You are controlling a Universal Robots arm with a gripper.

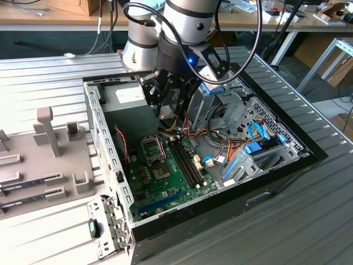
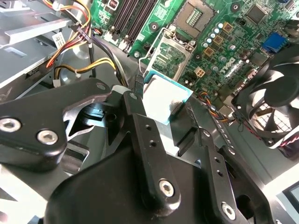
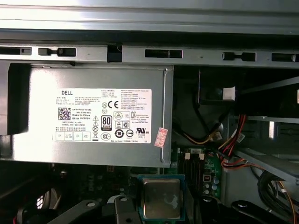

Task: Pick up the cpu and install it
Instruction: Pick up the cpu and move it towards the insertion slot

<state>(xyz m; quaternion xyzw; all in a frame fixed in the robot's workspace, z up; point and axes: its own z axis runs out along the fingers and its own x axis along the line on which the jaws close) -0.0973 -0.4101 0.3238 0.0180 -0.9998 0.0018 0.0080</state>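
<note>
One cpu point(image 2: 161, 93) is pinched by its edges between the two black fingers point(image 2: 140, 126) of the pincer point(image 2: 163, 109). Its silvery top and green rim are shown in both wrist views. In the exterior view the pincer point(image 1: 168, 110) is seen lowered inside the open computer case point(image 1: 102, 138), above the green motherboard point(image 1: 165, 176) and just beside the grey power-supply box point(image 1: 127, 99). The cpu is held in the air, apart from the board. In the second wrist view the socket point(image 2: 194, 16) is seen on the board near the chip, with its metal frame point(image 2: 168, 53) swung open and its bed bare. Black memory slots point(image 2: 133, 16) are set alongside the socket, and a black fan point(image 2: 275, 102) is mounted at the board's edge. Orange, yellow and black wires point(image 2: 70, 46) are bundled near the pincer. The case is laid on its side on the ridged worktop point(image 1: 309, 232). A grey parts tray point(image 1: 33, 165) is placed beside it at the exterior view's left.
</note>
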